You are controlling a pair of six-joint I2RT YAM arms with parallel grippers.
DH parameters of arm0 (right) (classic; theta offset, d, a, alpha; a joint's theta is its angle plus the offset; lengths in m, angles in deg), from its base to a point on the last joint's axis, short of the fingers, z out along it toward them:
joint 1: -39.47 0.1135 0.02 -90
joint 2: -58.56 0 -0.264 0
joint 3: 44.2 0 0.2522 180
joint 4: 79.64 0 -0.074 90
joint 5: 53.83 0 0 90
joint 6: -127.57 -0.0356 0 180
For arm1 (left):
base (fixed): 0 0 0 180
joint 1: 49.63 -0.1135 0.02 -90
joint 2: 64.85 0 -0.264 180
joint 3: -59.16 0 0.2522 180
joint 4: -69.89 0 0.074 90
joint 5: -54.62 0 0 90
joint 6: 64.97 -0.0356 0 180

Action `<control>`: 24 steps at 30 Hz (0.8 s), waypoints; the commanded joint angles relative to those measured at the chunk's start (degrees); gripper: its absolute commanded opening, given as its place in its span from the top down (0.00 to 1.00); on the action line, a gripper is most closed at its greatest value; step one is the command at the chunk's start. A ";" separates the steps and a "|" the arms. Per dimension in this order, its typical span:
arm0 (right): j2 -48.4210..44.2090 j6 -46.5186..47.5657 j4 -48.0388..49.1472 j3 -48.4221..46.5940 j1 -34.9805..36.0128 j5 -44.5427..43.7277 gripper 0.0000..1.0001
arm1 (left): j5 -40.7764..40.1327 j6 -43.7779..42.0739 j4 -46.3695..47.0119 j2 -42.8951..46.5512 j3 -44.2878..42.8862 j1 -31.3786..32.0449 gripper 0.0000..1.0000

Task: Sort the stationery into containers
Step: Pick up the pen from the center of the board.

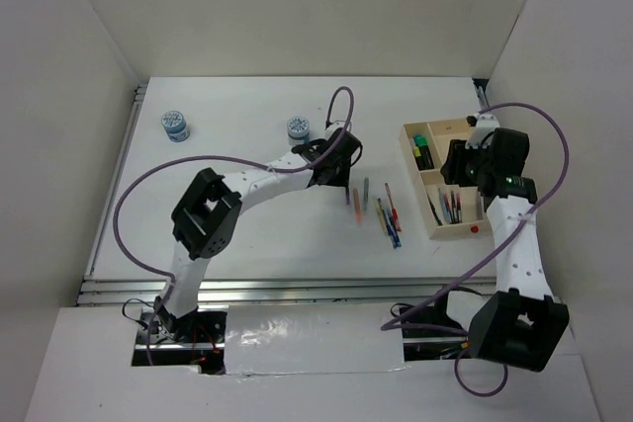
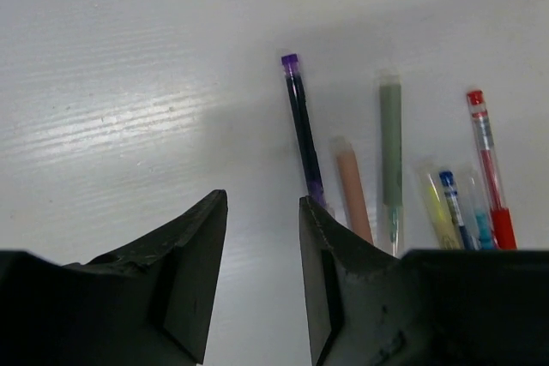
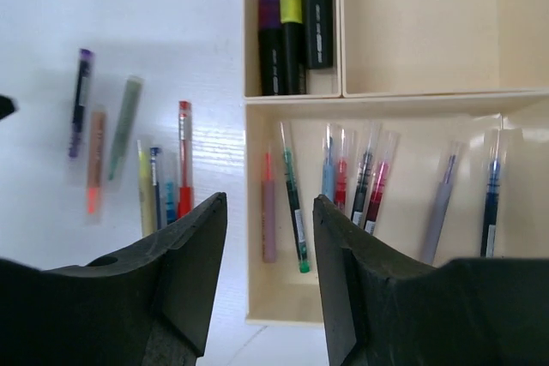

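Several loose pens (image 1: 381, 210) lie on the white table left of the pale wooden tray (image 1: 433, 228). In the left wrist view they are a purple pen (image 2: 302, 126), a pink one (image 2: 352, 188), a grey-green one, a yellow one, a blue one, a teal one and a red one (image 2: 489, 156). My left gripper (image 2: 262, 212) is open and empty just left of the purple pen. My right gripper (image 3: 268, 212) is open and empty above the tray's (image 3: 250, 212) pen compartment, which holds several pens (image 3: 347, 182). Highlighters (image 3: 296, 27) stand in another compartment. Two blue-white pots (image 1: 177, 125) (image 1: 298, 128) sit at the back.
White walls close in the table on three sides. The tray's far right compartment (image 3: 429, 23) shows bare wood. Purple cables loop over both arms. The table's near edge runs just in front of the arm bases.
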 commanded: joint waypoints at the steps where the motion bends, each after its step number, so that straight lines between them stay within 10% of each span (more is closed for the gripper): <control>1: -4.50 2.08 -2.56 -2.19 -0.35 3.71 0.47 | -3.65 0.48 0.31 -2.03 -4.38 -0.01 0.48; 12: -8.55 4.89 -3.79 -1.22 -1.05 4.50 0.46 | -3.56 0.39 -0.11 -9.07 -11.41 0.96 0.42; 24: -7.58 4.72 -2.74 -1.22 -2.11 6.08 0.46 | -2.86 1.35 3.05 -4.32 -0.42 4.91 0.44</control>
